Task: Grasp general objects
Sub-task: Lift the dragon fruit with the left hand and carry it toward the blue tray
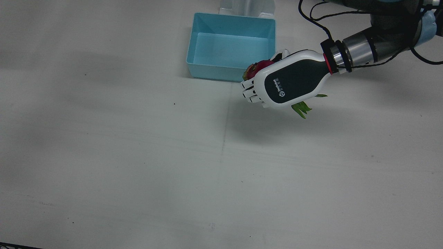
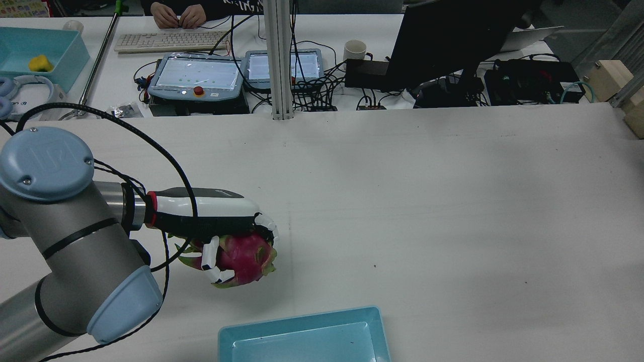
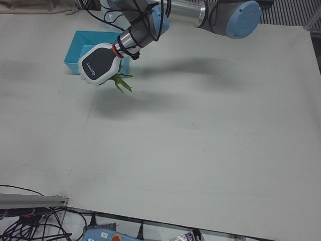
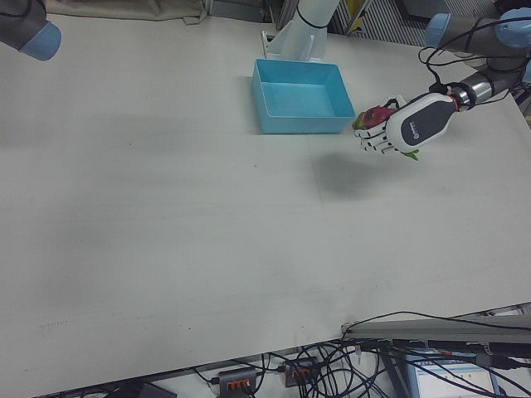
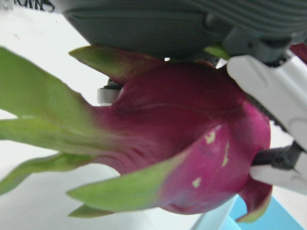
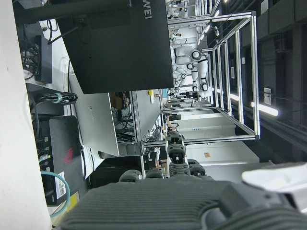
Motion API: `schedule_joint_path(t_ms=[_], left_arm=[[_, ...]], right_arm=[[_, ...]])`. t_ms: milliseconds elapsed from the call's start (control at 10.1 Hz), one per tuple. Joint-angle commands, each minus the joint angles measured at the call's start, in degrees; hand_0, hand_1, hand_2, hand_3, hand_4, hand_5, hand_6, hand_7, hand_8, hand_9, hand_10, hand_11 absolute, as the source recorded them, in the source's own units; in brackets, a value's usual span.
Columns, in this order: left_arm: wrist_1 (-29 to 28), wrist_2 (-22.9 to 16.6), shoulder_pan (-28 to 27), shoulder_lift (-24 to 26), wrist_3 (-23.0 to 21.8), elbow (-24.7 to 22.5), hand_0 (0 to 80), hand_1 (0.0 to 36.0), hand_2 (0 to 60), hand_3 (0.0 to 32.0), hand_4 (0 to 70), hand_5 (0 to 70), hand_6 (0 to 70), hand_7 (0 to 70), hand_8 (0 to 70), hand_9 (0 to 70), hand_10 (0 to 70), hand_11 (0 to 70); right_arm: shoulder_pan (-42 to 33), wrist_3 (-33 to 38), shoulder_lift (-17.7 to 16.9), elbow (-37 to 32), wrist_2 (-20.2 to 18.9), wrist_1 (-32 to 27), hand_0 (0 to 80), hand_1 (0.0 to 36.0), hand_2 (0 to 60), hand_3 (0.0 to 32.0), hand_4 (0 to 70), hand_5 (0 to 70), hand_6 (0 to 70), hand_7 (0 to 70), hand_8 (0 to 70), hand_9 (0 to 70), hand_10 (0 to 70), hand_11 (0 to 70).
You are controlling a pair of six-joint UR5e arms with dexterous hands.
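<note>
My left hand (image 1: 290, 81) is shut on a pink dragon fruit (image 1: 258, 67) with green leaf tips and holds it above the table, just beside the near right corner of the blue bin (image 1: 207, 72). In the rear view the hand (image 2: 206, 211) grips the fruit (image 2: 244, 259) from above, with the bin (image 2: 302, 322) in front of it. The left hand view is filled by the fruit (image 5: 192, 143), with white fingers (image 5: 273, 91) wrapped on it. Of my right hand the dark palm (image 6: 168, 206), fingertips and white thumb show, with nothing in it.
The blue bin (image 4: 299, 123) shows nothing inside. Its far side stands against a white pedestal (image 1: 245, 8). The left arm's black cables (image 1: 318, 24) hang near the wrist. Beyond the table's near edge are a keyboard (image 2: 168, 40), control tablets (image 2: 196, 75) and a monitor (image 2: 453, 40).
</note>
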State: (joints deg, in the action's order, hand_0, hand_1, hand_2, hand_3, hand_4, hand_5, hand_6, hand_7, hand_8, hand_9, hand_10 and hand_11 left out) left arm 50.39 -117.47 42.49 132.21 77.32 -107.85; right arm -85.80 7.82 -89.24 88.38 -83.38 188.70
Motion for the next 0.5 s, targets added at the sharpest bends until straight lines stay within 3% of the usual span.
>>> schedule_joint_path(t_ms=[0,397], left_arm=[[9.2,-0.7,-6.3,2.7,-0.2,-1.5,59.7,36.0,60.0,0.0,26.6,41.1,29.1,55.3,32.8,29.9,47.9,70.0],[14.2,-7.1,-7.1,5.6,-3.4,-1.5,62.7,36.0,60.0,0.0,34.5,44.6,34.9,58.0,35.0,31.8,46.2,67.6]], right_arm=[[0.0,0.0,0.0,-0.1,0.1,0.0,0.0,0.0,0.0,0.0,0.0,0.0,0.0,0.0,0.0,0.0,0.0,0.0],[0.0,0.0,0.0,-0.1,0.0,0.0,0.0,0.0,0.0,0.0,0.0,0.0,0.0,0.0,0.0,0.0,0.0,0.0]])
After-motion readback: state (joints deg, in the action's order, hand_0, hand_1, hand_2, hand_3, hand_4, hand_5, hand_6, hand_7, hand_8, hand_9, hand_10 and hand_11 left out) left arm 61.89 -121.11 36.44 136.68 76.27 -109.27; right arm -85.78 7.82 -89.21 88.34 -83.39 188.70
